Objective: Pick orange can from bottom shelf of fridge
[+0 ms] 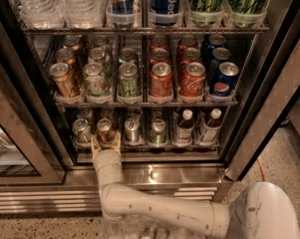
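The orange can [104, 129] stands at the front of the second lane from the left on the bottom shelf [154, 147] of the fridge [189, 176]. My gripper [105, 144] reaches in at the shelf's front edge, with its cream fingers [94, 145] spread either side of the can's lower part. The jaws look open around the can, close to its sides. The can is upright on the shelf. My white arm [154, 210] runs above the floor in front of the fridge base.
A silver-green can [81, 130] stands just left of the orange can and a silver can [132, 129] just right. A green can [158, 131] and two bottles [183, 126] follow. The rack above [144, 102] overhangs closely. A glass door panel [10, 148] stands left.
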Controlling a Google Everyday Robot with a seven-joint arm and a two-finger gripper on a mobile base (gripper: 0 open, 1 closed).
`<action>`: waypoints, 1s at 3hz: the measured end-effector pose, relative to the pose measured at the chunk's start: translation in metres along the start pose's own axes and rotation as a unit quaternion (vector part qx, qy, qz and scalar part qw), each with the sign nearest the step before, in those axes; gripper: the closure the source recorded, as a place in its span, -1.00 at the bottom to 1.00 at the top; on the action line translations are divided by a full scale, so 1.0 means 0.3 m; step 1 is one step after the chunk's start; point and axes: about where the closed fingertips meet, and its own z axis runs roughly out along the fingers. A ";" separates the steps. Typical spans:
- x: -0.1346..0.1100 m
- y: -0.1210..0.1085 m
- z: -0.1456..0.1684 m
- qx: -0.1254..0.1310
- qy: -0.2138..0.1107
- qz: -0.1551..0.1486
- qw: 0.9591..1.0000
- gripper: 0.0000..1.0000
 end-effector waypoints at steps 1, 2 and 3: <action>-0.011 0.000 -0.017 -0.001 -0.003 0.000 1.000 -0.30; -0.016 0.013 -0.034 -0.005 -0.005 0.000 1.000 -0.42; -0.014 0.019 -0.044 -0.008 -0.004 0.001 1.000 -0.46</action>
